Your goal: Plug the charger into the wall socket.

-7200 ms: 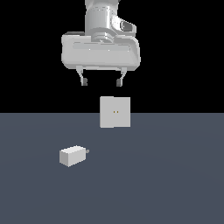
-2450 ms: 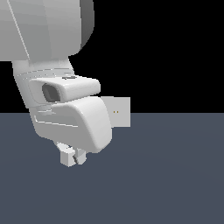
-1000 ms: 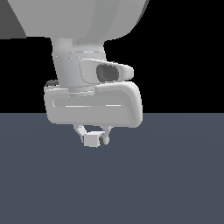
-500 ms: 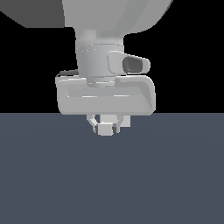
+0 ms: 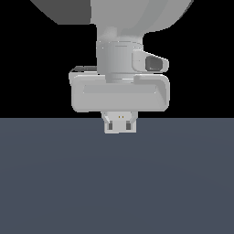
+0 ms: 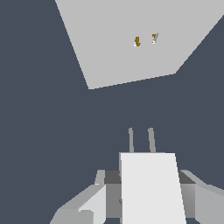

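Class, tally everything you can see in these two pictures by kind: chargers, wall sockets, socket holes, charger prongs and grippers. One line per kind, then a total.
Chargers: 1, the charger
Wall sockets: 1, the wall socket
Orange socket holes: 2, the holes
Grey prongs: 2, the prongs
Grippers: 1, the gripper
Total: 7

You face the arm's pale gripper (image 5: 120, 124) head-on, mid-scene, clamped around the off-white charger (image 5: 120, 128) just above the dark grey floor (image 5: 117, 183) — two tiny orange dots peek out right behind it.
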You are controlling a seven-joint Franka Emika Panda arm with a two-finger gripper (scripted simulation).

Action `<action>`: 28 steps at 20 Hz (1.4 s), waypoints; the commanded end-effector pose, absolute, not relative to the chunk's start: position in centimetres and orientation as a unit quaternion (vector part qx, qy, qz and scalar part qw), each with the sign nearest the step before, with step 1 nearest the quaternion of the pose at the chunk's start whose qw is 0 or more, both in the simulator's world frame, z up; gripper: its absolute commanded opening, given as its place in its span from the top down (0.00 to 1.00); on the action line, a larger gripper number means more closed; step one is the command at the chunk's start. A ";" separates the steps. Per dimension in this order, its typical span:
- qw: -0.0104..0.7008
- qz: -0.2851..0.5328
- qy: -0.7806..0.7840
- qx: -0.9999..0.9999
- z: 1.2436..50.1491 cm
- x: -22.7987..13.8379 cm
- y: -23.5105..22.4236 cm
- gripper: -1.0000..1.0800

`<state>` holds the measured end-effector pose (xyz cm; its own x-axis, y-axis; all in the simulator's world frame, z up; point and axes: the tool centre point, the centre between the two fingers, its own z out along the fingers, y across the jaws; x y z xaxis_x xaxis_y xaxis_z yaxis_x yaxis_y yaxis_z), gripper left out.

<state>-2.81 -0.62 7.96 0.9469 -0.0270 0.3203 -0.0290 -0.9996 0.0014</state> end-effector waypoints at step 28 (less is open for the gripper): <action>-0.015 0.158 0.090 0.983 10.0 -0.2 -2.6 1.00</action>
<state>-0.19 -2.55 10.01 0.9339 0.1728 0.3131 0.1821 -0.9833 -0.0004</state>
